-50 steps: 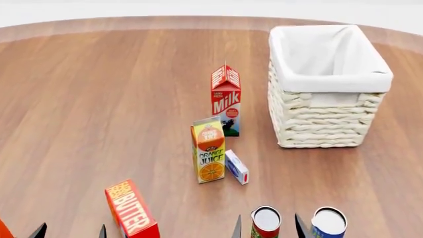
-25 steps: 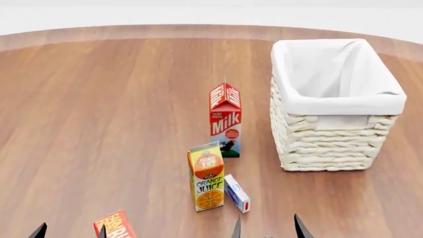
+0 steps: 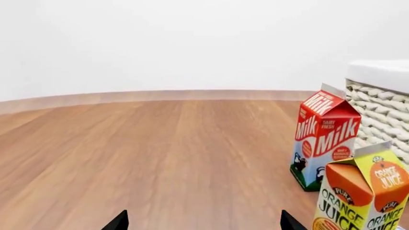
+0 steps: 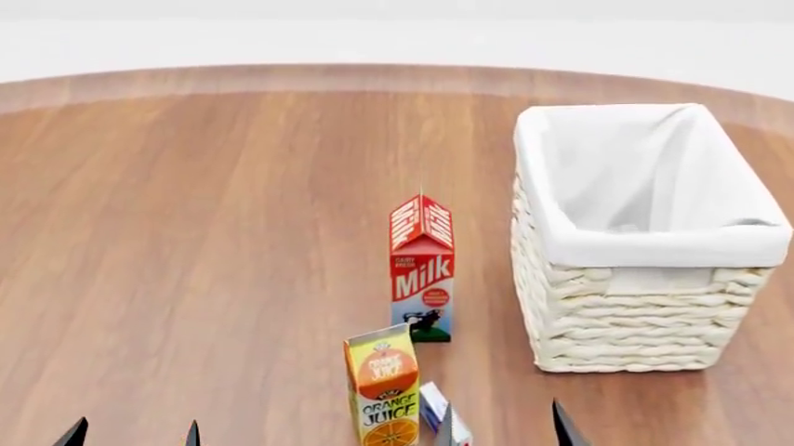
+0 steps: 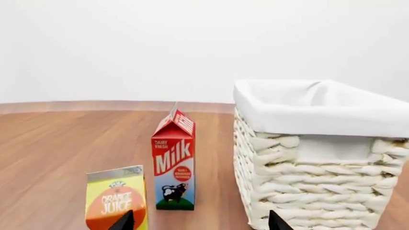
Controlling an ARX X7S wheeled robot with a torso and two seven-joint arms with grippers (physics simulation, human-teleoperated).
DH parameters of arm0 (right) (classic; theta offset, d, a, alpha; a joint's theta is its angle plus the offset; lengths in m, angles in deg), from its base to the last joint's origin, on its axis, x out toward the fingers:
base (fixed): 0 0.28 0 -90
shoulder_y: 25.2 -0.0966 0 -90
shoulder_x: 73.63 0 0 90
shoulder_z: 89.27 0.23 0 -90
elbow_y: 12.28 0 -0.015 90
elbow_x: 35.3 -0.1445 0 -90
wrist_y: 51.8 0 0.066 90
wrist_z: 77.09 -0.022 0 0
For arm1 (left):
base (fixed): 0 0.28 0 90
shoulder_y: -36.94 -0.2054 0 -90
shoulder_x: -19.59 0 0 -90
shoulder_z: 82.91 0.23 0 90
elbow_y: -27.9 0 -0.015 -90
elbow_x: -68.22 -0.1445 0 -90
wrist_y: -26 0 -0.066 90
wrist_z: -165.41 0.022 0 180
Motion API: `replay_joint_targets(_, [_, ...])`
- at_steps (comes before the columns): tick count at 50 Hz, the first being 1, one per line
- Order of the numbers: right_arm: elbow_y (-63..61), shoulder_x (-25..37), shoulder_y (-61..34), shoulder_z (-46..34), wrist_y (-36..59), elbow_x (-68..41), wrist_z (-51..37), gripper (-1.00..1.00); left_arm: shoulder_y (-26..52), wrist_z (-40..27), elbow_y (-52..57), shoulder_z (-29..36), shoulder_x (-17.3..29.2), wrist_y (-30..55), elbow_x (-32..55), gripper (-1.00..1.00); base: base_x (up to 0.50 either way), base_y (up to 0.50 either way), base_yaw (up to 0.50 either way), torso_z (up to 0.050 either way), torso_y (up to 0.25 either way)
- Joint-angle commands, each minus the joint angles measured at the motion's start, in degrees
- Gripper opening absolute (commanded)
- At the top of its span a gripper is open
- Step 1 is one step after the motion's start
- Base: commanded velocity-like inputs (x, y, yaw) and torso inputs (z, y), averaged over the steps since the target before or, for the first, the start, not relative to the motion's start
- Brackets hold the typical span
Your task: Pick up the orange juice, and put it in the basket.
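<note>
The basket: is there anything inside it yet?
No, the basket shows only its white cloth lining in the head view; the orange juice stands on the table.

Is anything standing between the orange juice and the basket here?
Yes, a small white box lies between the orange juice and the basket. The milk carton stands just behind the juice, left of the basket, and the small white box sits against the juice's right side; a lifted carry should clear both.
</note>
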Motion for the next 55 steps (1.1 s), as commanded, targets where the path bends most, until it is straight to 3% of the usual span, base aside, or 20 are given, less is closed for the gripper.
replay_joint_targets(1, [0.3,0.3,0.1,-0.2,-0.6,-0.5,-0.4,1.0,0.1,-0.4,0.0,0.4,0.3,-0.1,0.3,1.0,0.24,0.0,0.0,0.0,0.0])
replay_joint_targets(44, [2.2,1.1,-0.3,-1.6,-2.9,-1.5,-1.2,1.0,0.3,-1.6,-0.1,1.7,1.4,-0.4,1.4,1.0,0.24,0.0,0.0,0.0,0.0])
replay_joint_targets(55, [-13.4,3.9,7.3,-3.1,3.6,-2.8,-3.0,1.0,0.4,-1.9,-0.2,2.1,1.6,-0.5,1.6,1.0,0.0,0.0,0.0,0.0,0.001])
